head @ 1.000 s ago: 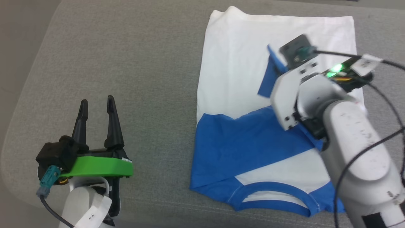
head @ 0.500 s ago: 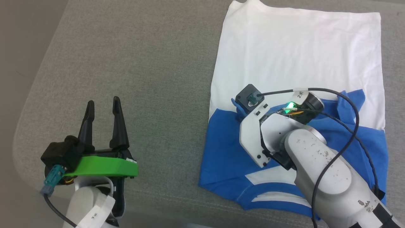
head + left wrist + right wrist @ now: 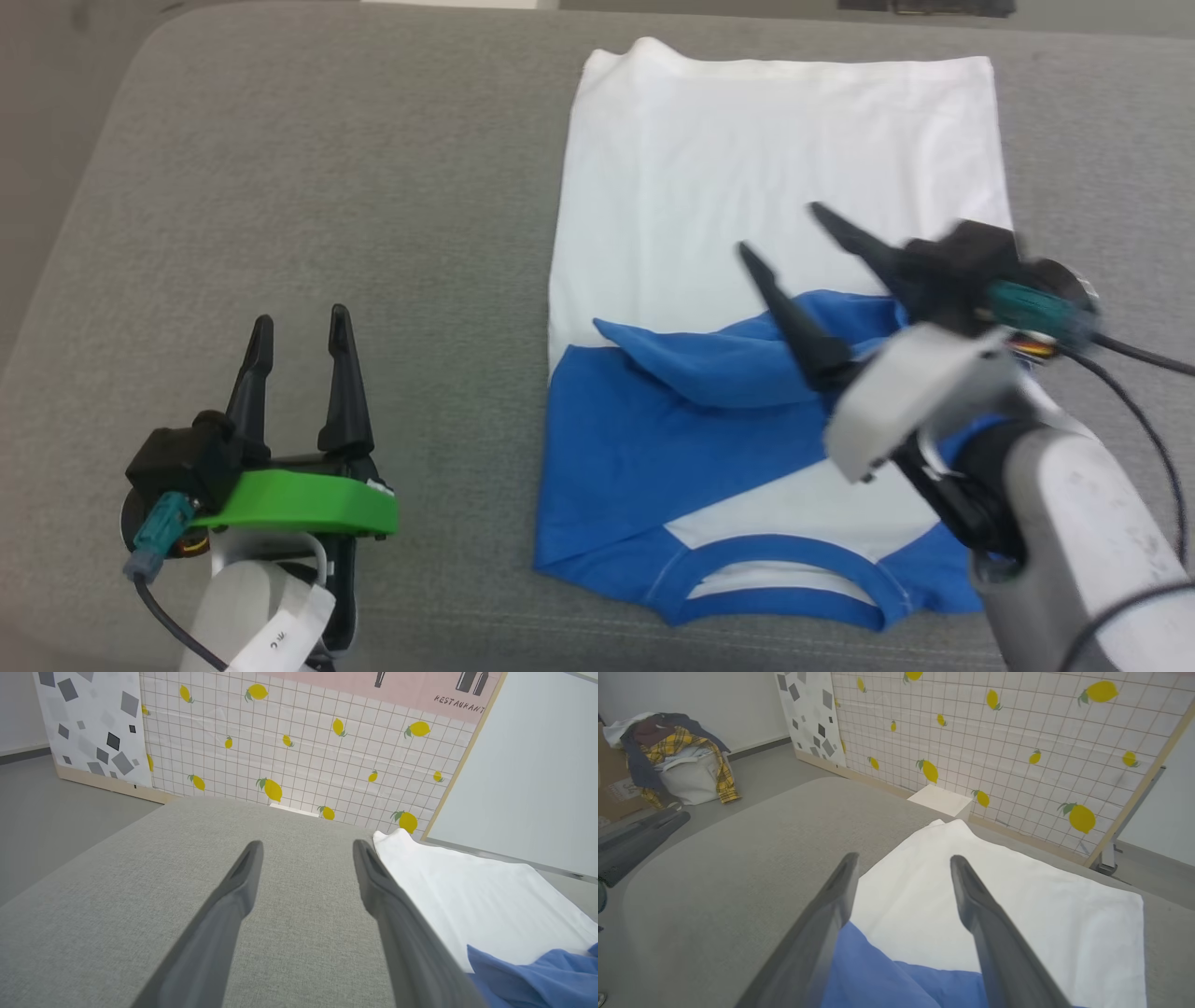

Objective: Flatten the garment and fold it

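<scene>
The garment (image 3: 775, 140) lies on the grey cushion, white body at the far end, blue collar (image 3: 775, 583) at the near edge. One blue sleeve (image 3: 719, 359) rests folded across the other blue sleeve, its end pointing left. My right gripper (image 3: 782, 231) hovers open high over that sleeve, nothing between its fingers; its wrist view looks along the fingers (image 3: 903, 858) over the sleeve (image 3: 878, 975) and the white body (image 3: 1017, 905). My left gripper (image 3: 301, 317) stands open at the lower left, apart from the shirt; in its wrist view (image 3: 307, 844) the garment (image 3: 467, 896) lies to the right.
The grey cushion (image 3: 327, 168) stretches bare to the shirt's left, with a rounded edge at the far left. A lemon-patterned wall panel (image 3: 303, 742) stands behind it. A basket of clothes (image 3: 677, 760) sits on the floor. My left gripper's fingers (image 3: 635, 840) show at that view's left edge.
My right gripper carried the blue sleeve down across the shirt, let it go and now stands open, fingers lifted. The head camera shifted. The left arm stayed put.
</scene>
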